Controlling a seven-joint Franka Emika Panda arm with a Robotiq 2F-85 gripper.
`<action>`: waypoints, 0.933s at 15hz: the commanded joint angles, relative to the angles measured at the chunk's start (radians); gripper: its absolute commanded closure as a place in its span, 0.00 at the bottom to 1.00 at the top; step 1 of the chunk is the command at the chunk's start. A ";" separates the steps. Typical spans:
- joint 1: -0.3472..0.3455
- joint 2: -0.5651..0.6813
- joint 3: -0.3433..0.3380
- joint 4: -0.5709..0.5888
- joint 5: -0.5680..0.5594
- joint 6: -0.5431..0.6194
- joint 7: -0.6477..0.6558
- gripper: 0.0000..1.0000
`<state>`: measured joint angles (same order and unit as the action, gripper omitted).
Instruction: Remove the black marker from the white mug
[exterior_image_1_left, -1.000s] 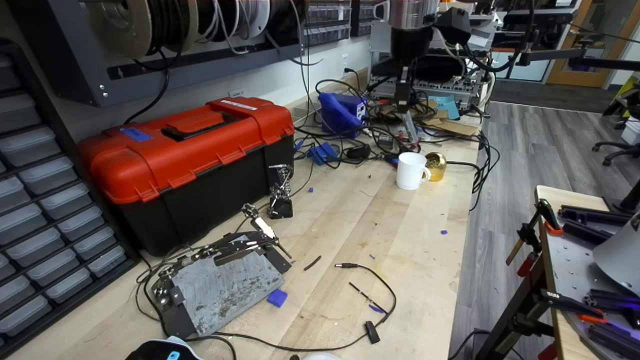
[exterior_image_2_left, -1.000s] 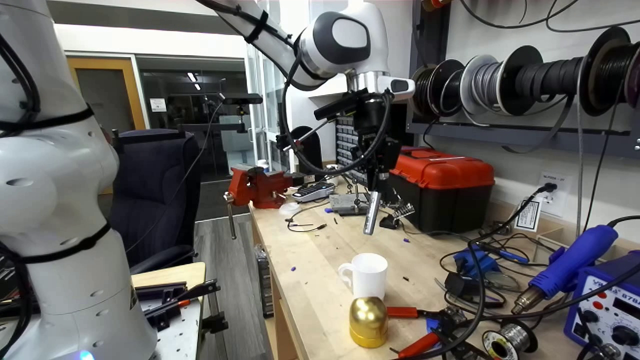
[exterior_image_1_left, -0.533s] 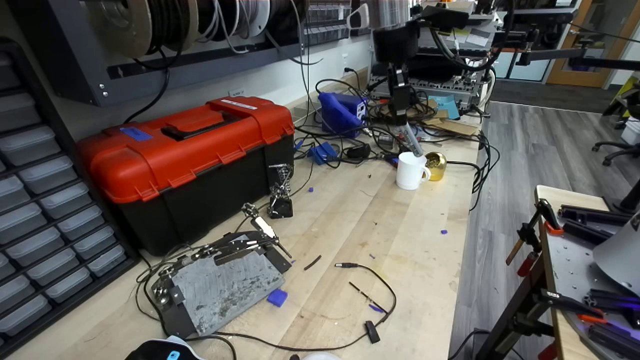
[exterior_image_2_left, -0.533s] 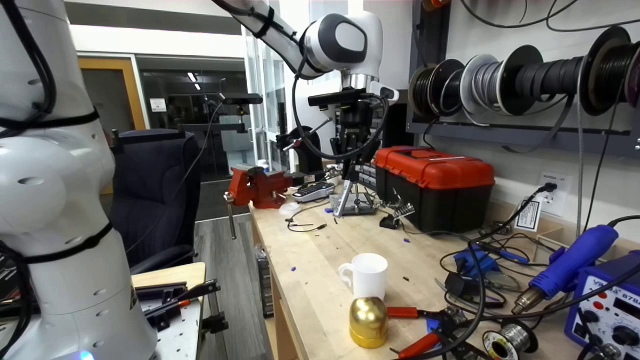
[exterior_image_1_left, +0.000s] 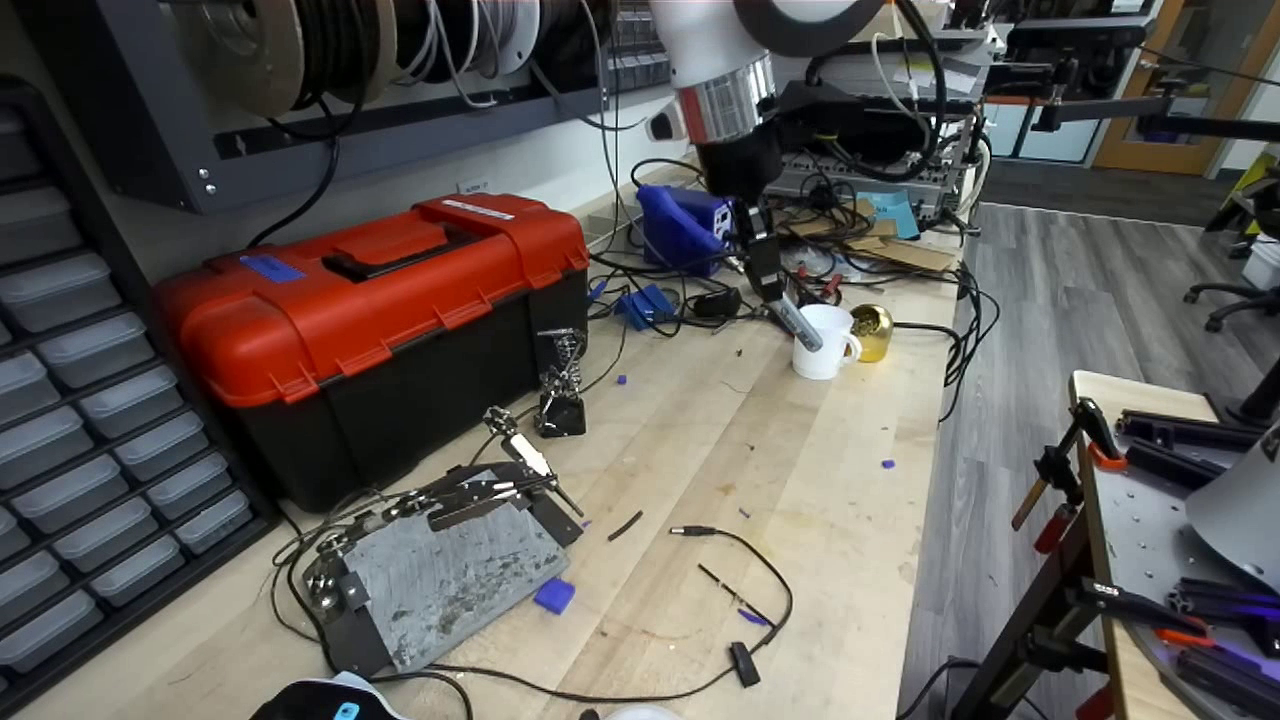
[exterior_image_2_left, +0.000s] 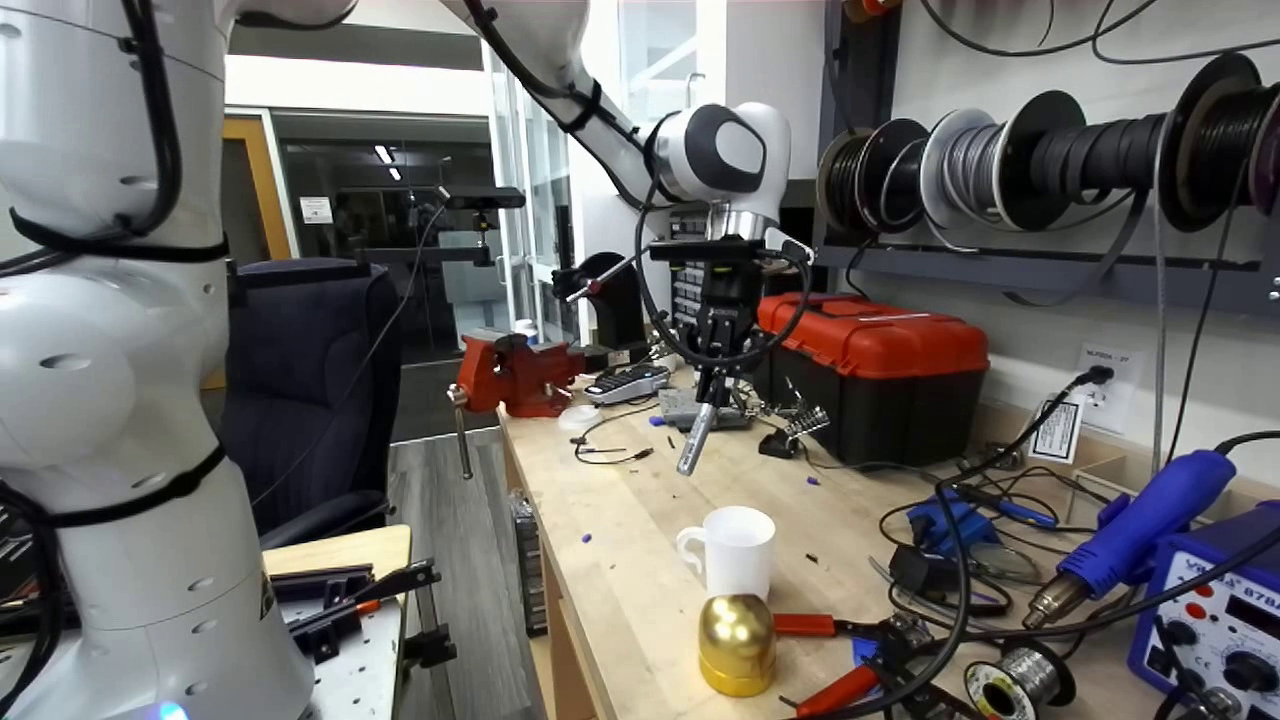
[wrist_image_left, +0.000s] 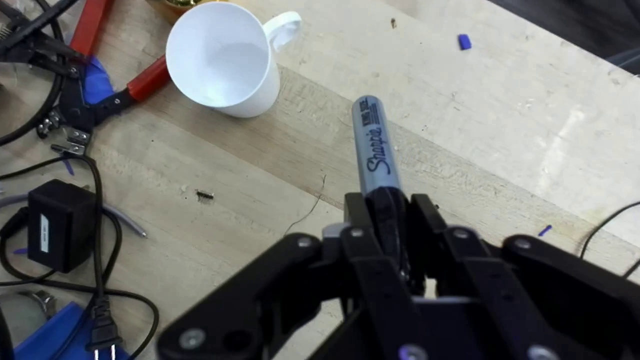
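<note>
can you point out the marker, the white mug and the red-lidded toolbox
Marker (wrist_image_left: 378, 162), in the wrist view: on its grey barrel.
White mug (exterior_image_2_left: 741, 550), in an exterior view: on its outer wall.
Red-lidded toolbox (exterior_image_1_left: 395, 308), in an exterior view: on the lid's front.

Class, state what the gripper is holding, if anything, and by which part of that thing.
The gripper holds the marker by its black end; the grey, lettered length sticks out.

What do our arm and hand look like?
Rounded white arm, dark grey oval trim near the wrist, thick black cable along it, black straps around it, shiny silver collar. The hand is black: two slim fingers, silver screws. Blue light low on the arm. No lettering I can read.
</note>
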<state>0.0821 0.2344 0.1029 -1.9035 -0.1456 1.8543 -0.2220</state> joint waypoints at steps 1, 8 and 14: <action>-0.001 0.107 -0.004 0.089 -0.014 -0.045 -0.042 0.96; 0.000 0.219 0.003 0.158 -0.021 -0.057 -0.128 0.96; 0.003 0.212 -0.006 0.119 -0.066 0.002 -0.104 0.30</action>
<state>0.0822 0.4608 0.1033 -1.7737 -0.1841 1.8445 -0.3389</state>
